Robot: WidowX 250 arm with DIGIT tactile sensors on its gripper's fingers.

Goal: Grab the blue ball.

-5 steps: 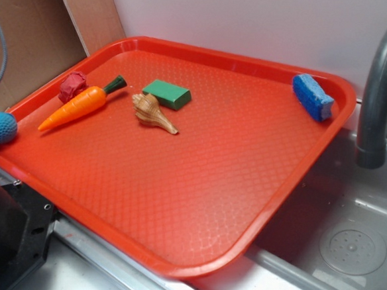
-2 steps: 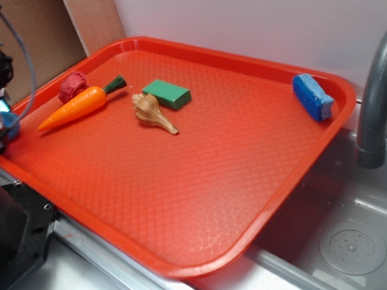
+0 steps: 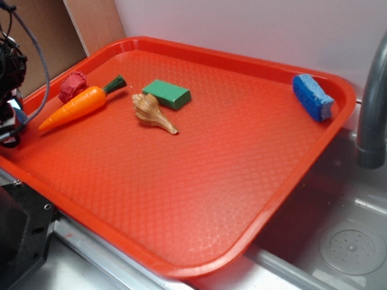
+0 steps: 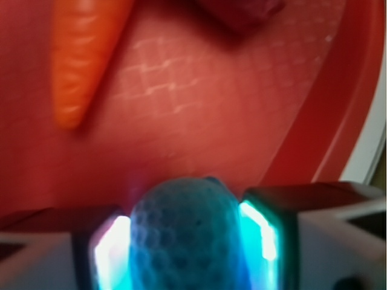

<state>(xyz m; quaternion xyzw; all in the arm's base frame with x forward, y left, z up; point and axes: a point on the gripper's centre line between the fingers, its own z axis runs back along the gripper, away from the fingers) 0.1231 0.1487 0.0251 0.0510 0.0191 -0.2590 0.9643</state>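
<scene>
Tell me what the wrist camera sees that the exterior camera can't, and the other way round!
Only the wrist view shows the blue ball up close, bumpy and squeezed between the two fingers of the end effector.

Only the exterior view shows the whole red tray, the seashell, the green block, the blue sponge block and the grey tap. There the ball is almost hidden behind the end effector.

Both show the carrot and the crumpled red thing beside it.
</scene>
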